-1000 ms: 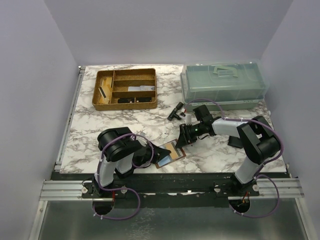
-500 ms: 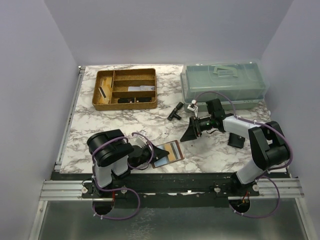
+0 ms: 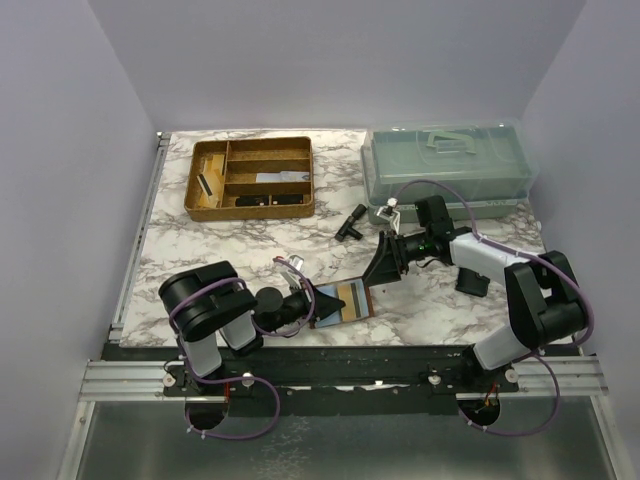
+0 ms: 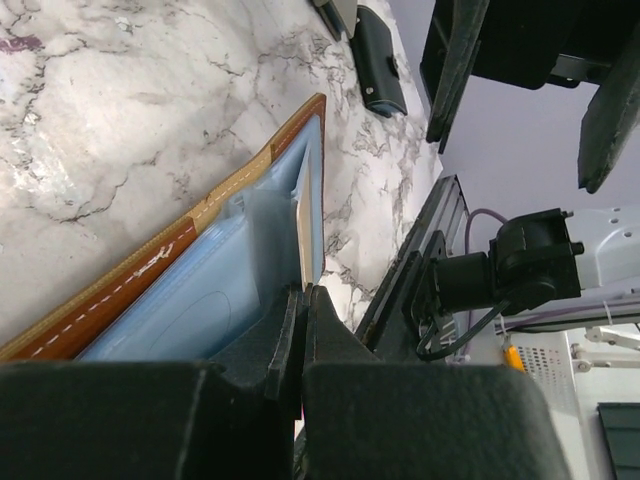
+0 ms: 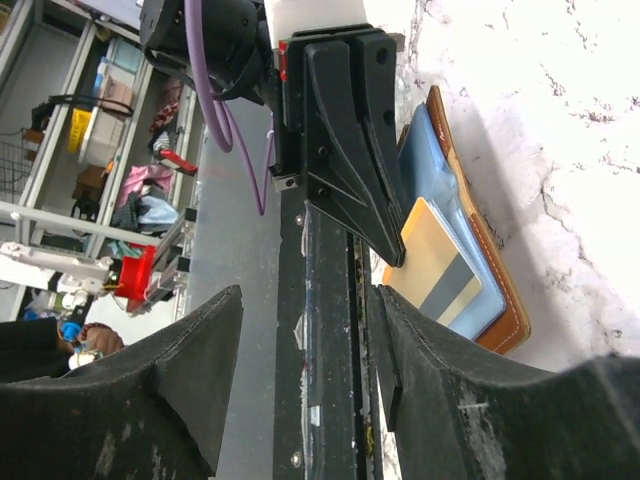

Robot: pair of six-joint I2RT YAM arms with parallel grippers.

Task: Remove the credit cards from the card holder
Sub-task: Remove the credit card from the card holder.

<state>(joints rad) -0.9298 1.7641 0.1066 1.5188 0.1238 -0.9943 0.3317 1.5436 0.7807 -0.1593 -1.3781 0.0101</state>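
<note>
Left hand (image 3: 320, 302) clamped on card holder (image 3: 342, 314) edge

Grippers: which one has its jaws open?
The right gripper: its jaws stand wide apart near the holder, while those of the left gripper are shut at the holder's edge.

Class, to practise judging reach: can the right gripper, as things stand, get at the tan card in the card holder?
Probably yes: the right gripper is open nearby, the tan card lies exposed, and the left gripper pins the card holder.
</note>
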